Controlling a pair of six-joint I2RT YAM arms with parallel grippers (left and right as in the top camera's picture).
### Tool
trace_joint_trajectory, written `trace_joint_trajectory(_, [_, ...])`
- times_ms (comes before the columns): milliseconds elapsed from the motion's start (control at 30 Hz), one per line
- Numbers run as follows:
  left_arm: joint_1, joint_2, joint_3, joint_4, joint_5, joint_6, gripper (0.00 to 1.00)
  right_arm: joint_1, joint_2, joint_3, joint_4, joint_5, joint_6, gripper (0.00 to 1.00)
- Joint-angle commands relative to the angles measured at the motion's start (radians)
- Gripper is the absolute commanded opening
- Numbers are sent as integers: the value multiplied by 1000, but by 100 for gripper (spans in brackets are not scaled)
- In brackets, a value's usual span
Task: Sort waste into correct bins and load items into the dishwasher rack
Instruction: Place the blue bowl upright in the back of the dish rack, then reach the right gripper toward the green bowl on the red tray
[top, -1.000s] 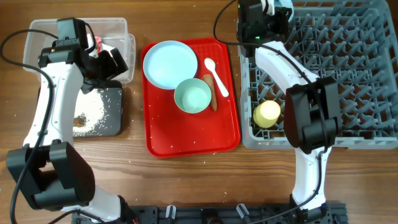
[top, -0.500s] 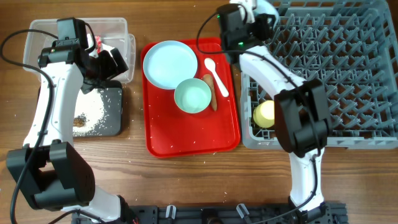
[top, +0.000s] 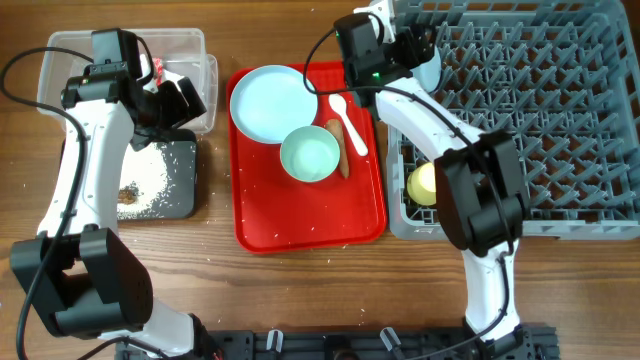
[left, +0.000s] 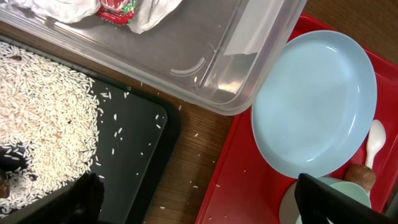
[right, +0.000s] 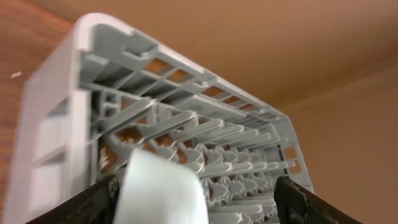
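My right gripper (top: 415, 45) hangs open at the back left corner of the grey dishwasher rack (top: 560, 120). In the right wrist view a pale blue bowl (right: 161, 186) stands between the wide jaws, close to the left finger (right: 93, 199), inside the rack (right: 186, 124). A yellow cup (top: 428, 183) lies in the rack's front left. My left gripper (top: 180, 100) is open and empty above the clear tub (top: 60, 50) and the black tray (top: 175, 190). The tub holds a red-and-white wrapper (left: 115, 7). Rice (top: 150, 175) and a brown lump (top: 128, 193) lie on the black tray.
A red serving tray (top: 300, 225) in the middle carries a pale blue plate (top: 272, 102), a mint-green bowl (top: 310, 155), a white spoon (top: 347, 122) and an orange-brown carrot piece (top: 338, 148). Stray rice grains dot the wood between the trays.
My right gripper has opened and let go of the pale blue bowl, and the arm has drawn back left towards the red tray. The left arm has not moved.
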Motion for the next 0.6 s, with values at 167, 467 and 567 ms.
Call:
trace_joint_trajectory(167, [5, -21, 20, 0, 12, 2, 100, 147, -177, 0, -394, -623, 235, 92])
trace_joint_trajectory(467, [5, -21, 20, 0, 12, 2, 100, 156, -177, 0, -683, -1328, 397, 100])
trace_joint_trajectory(567, [5, -21, 20, 0, 12, 2, 100, 143, -177, 0, -724, -1327, 444, 100])
